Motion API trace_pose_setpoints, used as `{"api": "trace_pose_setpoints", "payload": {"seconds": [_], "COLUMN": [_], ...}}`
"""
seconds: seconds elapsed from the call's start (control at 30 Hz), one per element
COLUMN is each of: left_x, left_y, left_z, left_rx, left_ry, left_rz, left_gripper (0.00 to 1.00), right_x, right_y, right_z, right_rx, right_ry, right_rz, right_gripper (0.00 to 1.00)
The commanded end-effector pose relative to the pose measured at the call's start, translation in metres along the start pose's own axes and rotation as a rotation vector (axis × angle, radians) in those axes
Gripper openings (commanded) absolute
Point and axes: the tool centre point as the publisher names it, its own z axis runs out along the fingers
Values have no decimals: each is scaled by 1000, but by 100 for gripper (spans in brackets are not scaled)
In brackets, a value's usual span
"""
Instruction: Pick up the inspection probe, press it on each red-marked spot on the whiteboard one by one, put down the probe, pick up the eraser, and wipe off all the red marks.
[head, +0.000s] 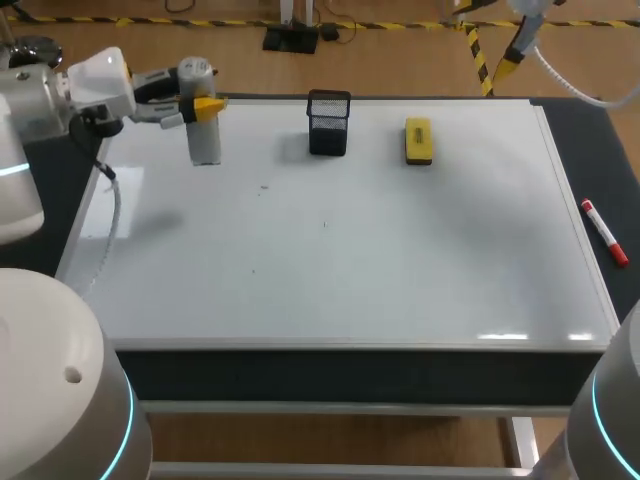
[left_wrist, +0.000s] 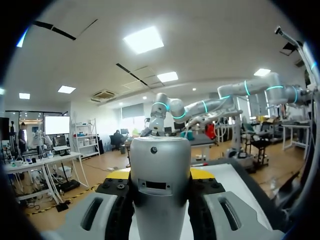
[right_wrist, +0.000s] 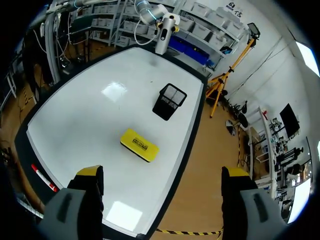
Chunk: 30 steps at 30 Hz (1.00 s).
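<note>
My left claw clamps probe upright at whiteboard's 10 o'clock. Right claw gapes wide; eraser at 1 o'clock.

Dark table carries whiteboard w/ 1 black mesh cup & 1 yellow eraser; 1 red marker beside board, rt side.

Inspection probe: silver-grey cylinder, upright, clamped between both fingers of the left claw, at the far-left corner of the whiteboard. Eraser: yellow block, lying flat on the whiteboard near its far edge, right of centre.
</note>
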Motion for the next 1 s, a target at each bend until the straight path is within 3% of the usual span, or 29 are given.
{"api": "trace_pose_setpoints", "payload": {"seconds": [0.03, 0.57, 1.0], "left_x": [-34, -74, -84], "left_y": [-2, -15, -18], "left_z": [20, 89, 145], "left_rx": [16, 59, 74], "left_ry": [122, 246, 334], "left_rz": [6, 6, 3], "left_gripper": [0, 0, 0], "right_x": [-1, -1, -1], "right_y": [0, 0, 0], "right_z": [-1, -1, -1], "right_rx": [2, 2, 2], "right_ry": [4, 4, 4], "right_rz": [-2, -2, -2], "right_gripper": [100, 100, 100]}}
